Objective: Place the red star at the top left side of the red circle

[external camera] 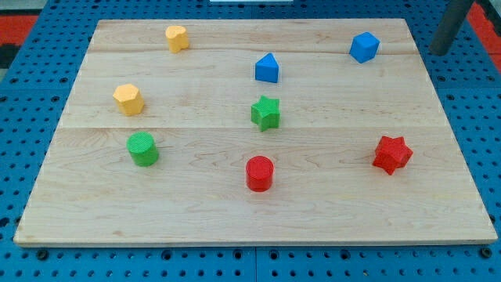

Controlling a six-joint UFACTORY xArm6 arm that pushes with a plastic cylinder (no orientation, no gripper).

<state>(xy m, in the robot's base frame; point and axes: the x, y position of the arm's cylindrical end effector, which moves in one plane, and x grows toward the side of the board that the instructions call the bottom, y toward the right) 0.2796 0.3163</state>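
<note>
The wooden board (235,211) filled most of the view, lying on a blue pegboard table (16,94). My tip (440,52) stood off the board's top right corner, touching no block (I carry a bare rod, so there are no fingers to be apart or together).

Nearest to my tip, just to its left, sat the blue cube-like block (364,47). The red star (392,153) lay well below my tip, near the board's right edge. The red circle (259,173) lay far down and to the left of my tip, well apart from the star. The green star (266,113) stood above the circle, roughly where the red star was meant to end up.

By my judgement nothing was done yet: the star still needed pushing leftward, past the circle, to its upper left.
</note>
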